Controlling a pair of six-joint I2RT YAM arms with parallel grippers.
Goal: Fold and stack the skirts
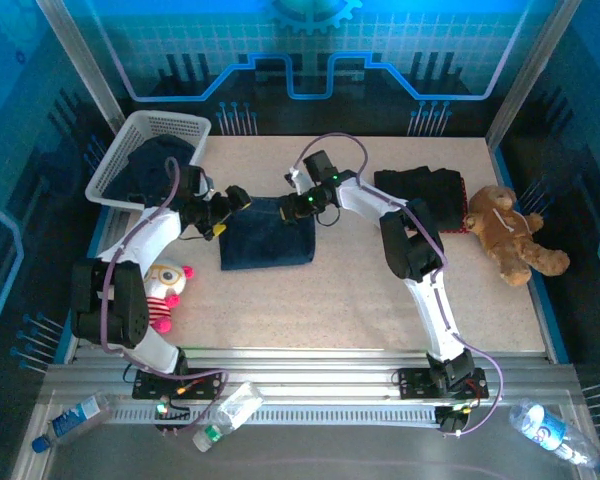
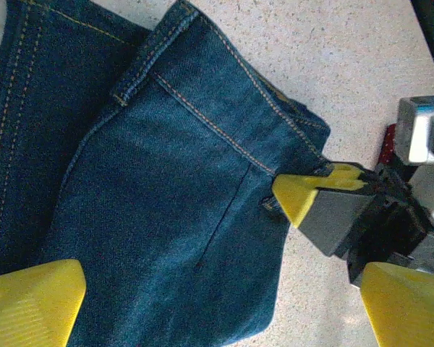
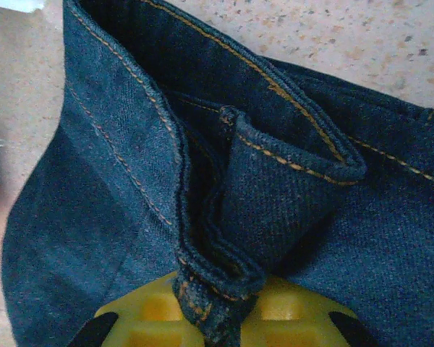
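A dark blue denim skirt (image 1: 268,233) lies folded flat on the table's middle. My right gripper (image 1: 302,205) is at its far right corner, shut on a bunched fold of the waistband (image 3: 217,311); the left wrist view shows its yellow fingertip (image 2: 307,195) on the denim (image 2: 173,188) edge. My left gripper (image 1: 230,203) hovers over the skirt's far left corner, jaws wide open (image 2: 224,303) with only denim below. A folded black skirt (image 1: 420,190) lies at the back right with a red edge (image 1: 460,228) beneath it. Dark cloth (image 1: 160,160) fills the basket.
A white basket (image 1: 180,125) stands at the back left. A brown teddy bear (image 1: 510,238) lies at the right edge. A pink-and-white plush toy (image 1: 165,290) sits by the left arm. Plastic bottles (image 1: 225,412) lie on the metal rail in front.
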